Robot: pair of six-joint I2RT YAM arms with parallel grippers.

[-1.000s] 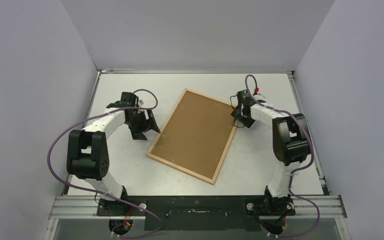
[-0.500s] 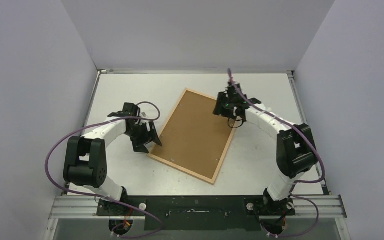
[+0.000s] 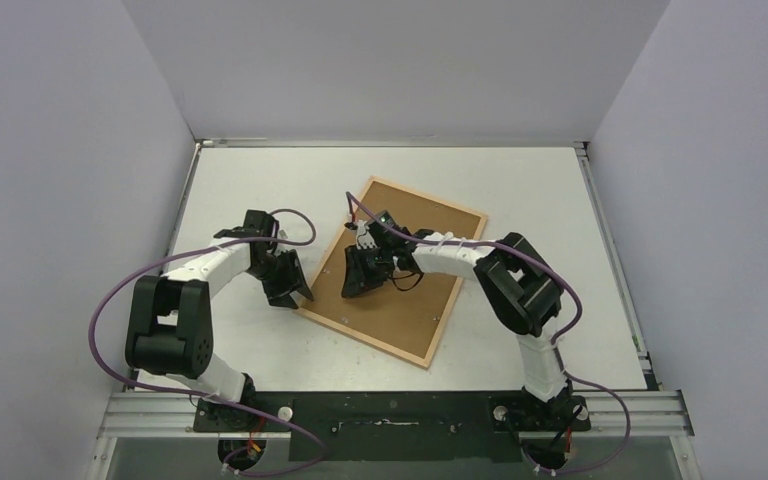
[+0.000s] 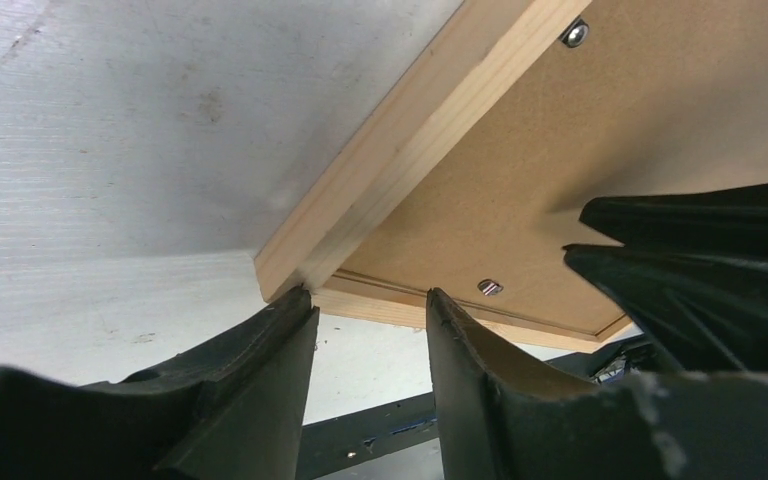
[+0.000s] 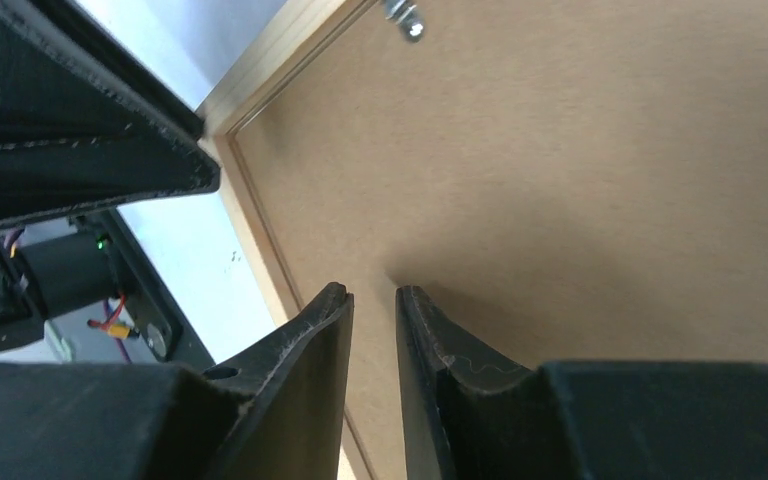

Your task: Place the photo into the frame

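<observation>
The frame (image 3: 430, 196) lies face down on the table at a slant, with a brown backing board (image 3: 430, 290) set in its back. The photo is hidden. My left gripper (image 3: 298, 290) sits at the frame's near-left corner. In the left wrist view its jaws (image 4: 370, 295) stand apart with nothing between them, one fingertip (image 4: 295, 305) touching the wooden corner (image 4: 380, 160). My right gripper (image 3: 352, 288) reaches over the board's left part. Its tips (image 5: 372, 290) are a narrow gap apart, right at the board (image 5: 560, 180), holding nothing.
Small metal clips (image 4: 490, 288) (image 5: 405, 15) hold the board in the frame. The two grippers are close together; the right one (image 4: 700, 270) shows in the left wrist view. White walls stand at the table's left, right and back.
My right arm swung left across the frame from its right edge to over the board's left part, and its jaws narrowed. My left gripper moved in to the frame's corner and narrowed.
</observation>
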